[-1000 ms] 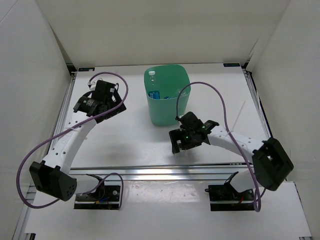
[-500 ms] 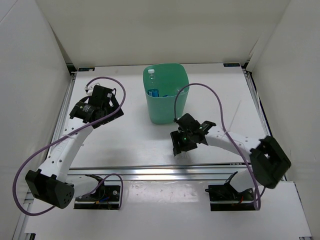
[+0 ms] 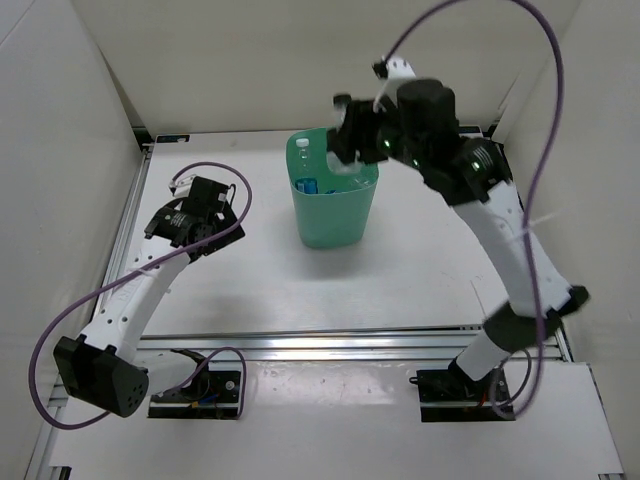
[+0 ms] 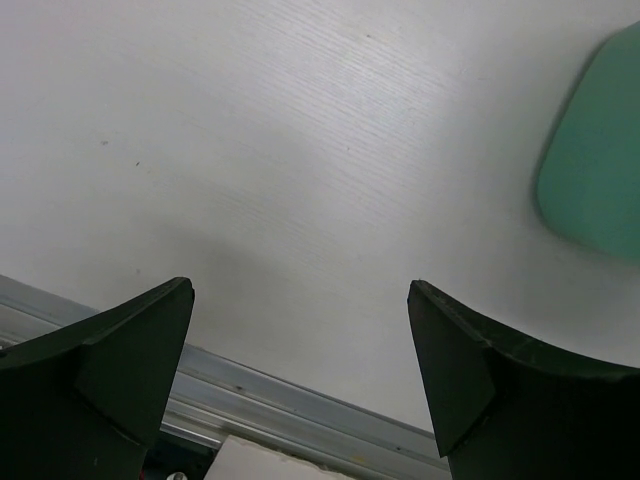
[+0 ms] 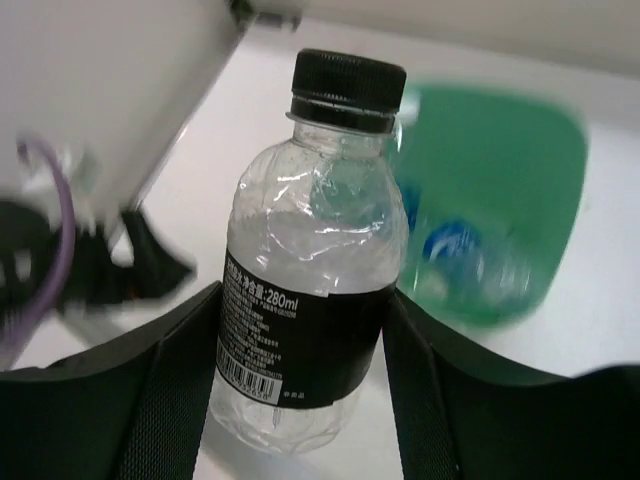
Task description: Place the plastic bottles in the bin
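A short clear bottle with a dark label and black cap stands upright between the fingers of my right gripper, which is shut on it. That gripper hangs high over the right rear rim of the mint-green bin. Inside the bin lie bottles with blue labels and a clear bottle with a white cap. My left gripper is well above the table to the left of the bin. It is open with nothing between its fingers. The bin's side shows at the right edge of the left wrist view.
White walls enclose the table on the left, back and right. An aluminium rail runs along the table's near edge. The purple cable of the right arm loops high above the table.
My right arm has swung up from the table in front of the bin to above the bin's rim, carrying the dark-labelled bottle. The left gripper has drifted slightly left.
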